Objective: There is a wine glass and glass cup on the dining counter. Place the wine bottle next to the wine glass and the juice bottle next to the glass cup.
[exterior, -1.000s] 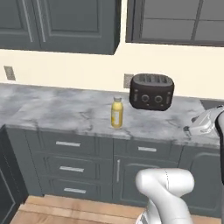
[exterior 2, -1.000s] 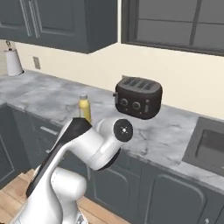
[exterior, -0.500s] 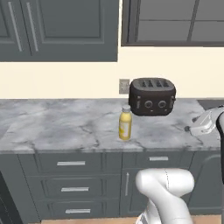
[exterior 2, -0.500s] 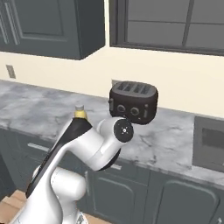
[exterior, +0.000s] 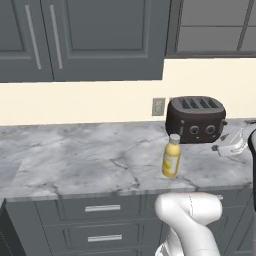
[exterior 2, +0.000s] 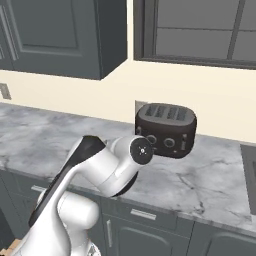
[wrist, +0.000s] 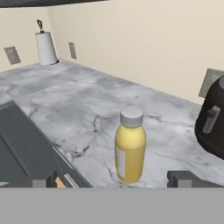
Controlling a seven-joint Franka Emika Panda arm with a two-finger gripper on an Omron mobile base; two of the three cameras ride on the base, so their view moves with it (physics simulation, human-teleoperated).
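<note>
The juice bottle (exterior: 171, 156), yellow-orange with a pale cap, stands upright on the marble worktop (exterior: 75, 160), just in front and left of a black toaster (exterior: 196, 119). My gripper (exterior: 222, 148) hovers to the bottle's right, a short way off and level with it. In the hand view the juice bottle (wrist: 130, 148) stands ahead, centred between my gripper's (wrist: 113, 181) widely parted fingertips (wrist: 183, 178), which are open and touch nothing. My own arm hides the bottle in the right base view. The wine bottle, wine glass, glass cup and dining counter are out of view.
The toaster (exterior 2: 166, 130) sits against the back wall close to the bottle. A paper towel roll (wrist: 45, 46) stands far down the worktop by the wall. Dark wall cabinets (exterior: 80, 37) hang above, and drawers (exterior: 100, 210) run below the worktop's front edge.
The whole picture has shifted in both base views, so the base has driven sideways along the worktop. Bottle and toaster keep their places relative to each other. The gripper stays open.
</note>
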